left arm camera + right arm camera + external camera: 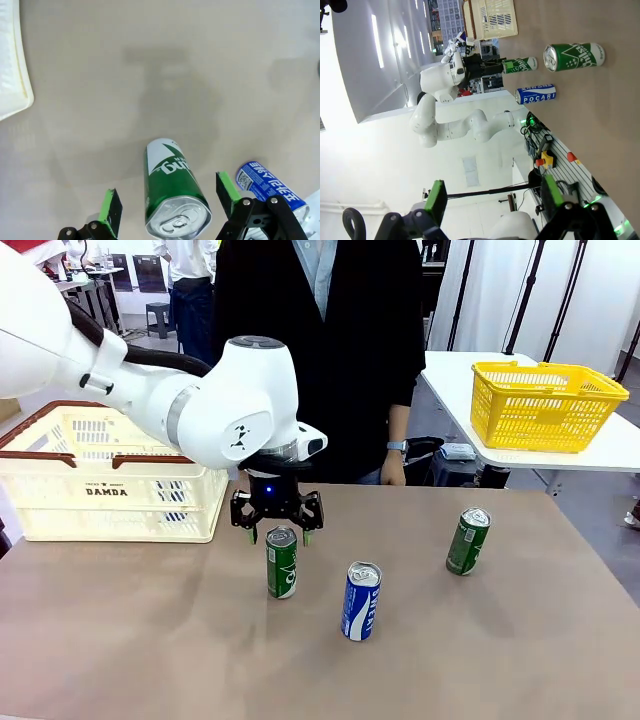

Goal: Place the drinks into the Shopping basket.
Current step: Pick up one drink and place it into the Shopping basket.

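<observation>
Three drinks stand upright on the brown table. A green can [282, 562] stands left of centre, a blue can [361, 601] with white lettering is nearer me, and a darker green can [467, 541] is to the right. My left gripper [277, 531] hangs open over the green can, its green pads either side of the silver top and apart from it. In the left wrist view that can [172, 192] sits between the left gripper's [167, 187] fingers, with the blue can [267, 185] beside it. My right gripper [494, 195] is open in the air, holding nothing. The Shopping basket [110, 475] stands at the far left.
A person in dark clothes stands at the table's far edge, one hand [392, 468] hanging by the edge. A yellow mesh basket [545, 405] sits on a separate white table at the back right. Bare tabletop lies between the cans and the near edge.
</observation>
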{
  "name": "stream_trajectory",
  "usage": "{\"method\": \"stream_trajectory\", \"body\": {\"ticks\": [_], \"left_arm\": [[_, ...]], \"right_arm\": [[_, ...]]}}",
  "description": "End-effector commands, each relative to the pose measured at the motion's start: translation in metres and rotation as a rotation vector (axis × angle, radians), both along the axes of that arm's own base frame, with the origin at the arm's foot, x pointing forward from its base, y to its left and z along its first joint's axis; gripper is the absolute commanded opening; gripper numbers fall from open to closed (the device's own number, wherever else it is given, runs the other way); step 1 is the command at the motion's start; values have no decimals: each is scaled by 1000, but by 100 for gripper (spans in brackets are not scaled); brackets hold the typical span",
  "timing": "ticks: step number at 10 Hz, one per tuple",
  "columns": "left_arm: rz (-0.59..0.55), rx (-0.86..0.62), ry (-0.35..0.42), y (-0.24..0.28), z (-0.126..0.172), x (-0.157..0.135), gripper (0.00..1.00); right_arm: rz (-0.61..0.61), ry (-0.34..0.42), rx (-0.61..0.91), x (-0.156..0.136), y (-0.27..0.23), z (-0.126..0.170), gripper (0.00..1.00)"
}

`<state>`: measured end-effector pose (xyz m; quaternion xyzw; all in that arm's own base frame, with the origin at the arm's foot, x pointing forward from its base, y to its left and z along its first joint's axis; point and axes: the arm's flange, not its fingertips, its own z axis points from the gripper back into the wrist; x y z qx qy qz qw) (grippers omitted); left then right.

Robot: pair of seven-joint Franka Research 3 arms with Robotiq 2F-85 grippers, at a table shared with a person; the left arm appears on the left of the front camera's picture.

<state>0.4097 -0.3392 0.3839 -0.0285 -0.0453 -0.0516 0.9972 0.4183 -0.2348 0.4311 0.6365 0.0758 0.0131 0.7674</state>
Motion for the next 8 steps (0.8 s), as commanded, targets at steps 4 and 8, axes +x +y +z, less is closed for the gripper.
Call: {"method": "stream_trajectory", "body": {"ticks": [4,8], "left_arm": [[25,69,29,-4,-17,1,88],[-19,68,25,-9,-21,0,0]], "right_arm": [[-1,18,-4,0,-4,7,100],[-1,18,-4,0,-4,7,100]]}}
